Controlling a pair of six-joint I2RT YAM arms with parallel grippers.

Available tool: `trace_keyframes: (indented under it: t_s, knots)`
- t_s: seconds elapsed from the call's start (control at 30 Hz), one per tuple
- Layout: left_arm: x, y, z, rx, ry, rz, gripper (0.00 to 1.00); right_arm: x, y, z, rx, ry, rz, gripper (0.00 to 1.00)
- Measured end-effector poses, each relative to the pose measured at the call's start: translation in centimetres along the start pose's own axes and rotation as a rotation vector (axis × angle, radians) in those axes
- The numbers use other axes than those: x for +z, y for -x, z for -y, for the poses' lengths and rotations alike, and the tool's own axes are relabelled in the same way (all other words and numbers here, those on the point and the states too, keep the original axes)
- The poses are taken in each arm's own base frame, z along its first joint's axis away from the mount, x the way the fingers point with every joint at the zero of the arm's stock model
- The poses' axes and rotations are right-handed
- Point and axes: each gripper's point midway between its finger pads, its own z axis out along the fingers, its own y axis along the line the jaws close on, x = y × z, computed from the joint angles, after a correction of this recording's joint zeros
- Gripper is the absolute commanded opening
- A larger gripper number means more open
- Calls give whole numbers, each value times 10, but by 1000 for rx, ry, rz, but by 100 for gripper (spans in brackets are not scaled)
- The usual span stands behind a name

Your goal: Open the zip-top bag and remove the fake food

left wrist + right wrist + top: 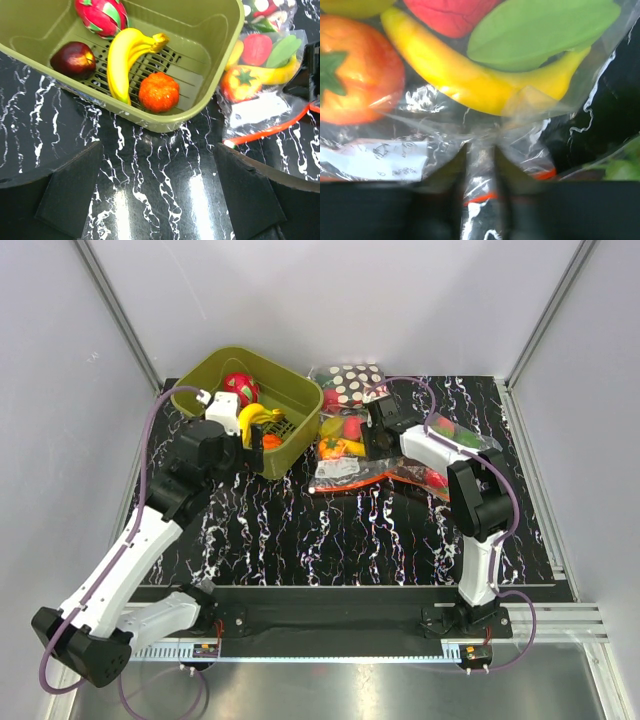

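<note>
The zip-top bag (345, 455) lies on the black marbled table right of the bin, with its orange-red zip strip (375, 478) along the near edge. It also shows in the left wrist view (260, 100). Inside it are a yellow banana (470, 80), an orange tomato-like piece (355, 70), a green piece (535, 30) and a red piece (450, 12). My right gripper (480, 150) is slightly open, closing on the bag's plastic (435, 125) near the strip; in the top view it (370, 440) sits over the bag. My left gripper (157, 150) is wide open and empty, just in front of the bin.
An olive-green bin (290, 390) at the back left holds a banana (122, 55), an orange fruit (159, 91), a dark red apple (73, 59) and a dragon fruit (101, 15). A polka-dot bag (350, 380) and a bag of vegetables (455, 430) lie behind and right.
</note>
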Motion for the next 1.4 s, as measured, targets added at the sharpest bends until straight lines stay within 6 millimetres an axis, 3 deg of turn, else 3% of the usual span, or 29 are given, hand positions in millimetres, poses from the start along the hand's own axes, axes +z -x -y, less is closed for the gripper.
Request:
trace_keyframes:
  t_s: [0.13, 0.37, 0.6, 0.7, 1.0, 1.3, 1.4]
  knots:
    - [5, -13, 6, 10, -28, -17, 99, -4, -6, -5, -8, 31, -39, 0]
    - [15, -37, 32, 15, -151, -30, 99, -29, -11, -18, -10, 114, -83, 0]
    - [30, -62, 66, -5, -314, -45, 99, -91, 28, -39, 11, 231, 36, 0]
    - [34, -74, 77, -9, -378, -54, 99, -109, 38, -47, 22, 280, 65, 0]
    - [55, -92, 86, -5, -407, -65, 99, -122, 35, -63, 50, 402, 37, 0]
    - [70, -105, 91, 12, -419, -81, 99, -142, 35, -61, 85, 481, 33, 0]
    - [74, -109, 94, 17, -432, -83, 92, -143, 35, -61, 94, 499, 30, 0]
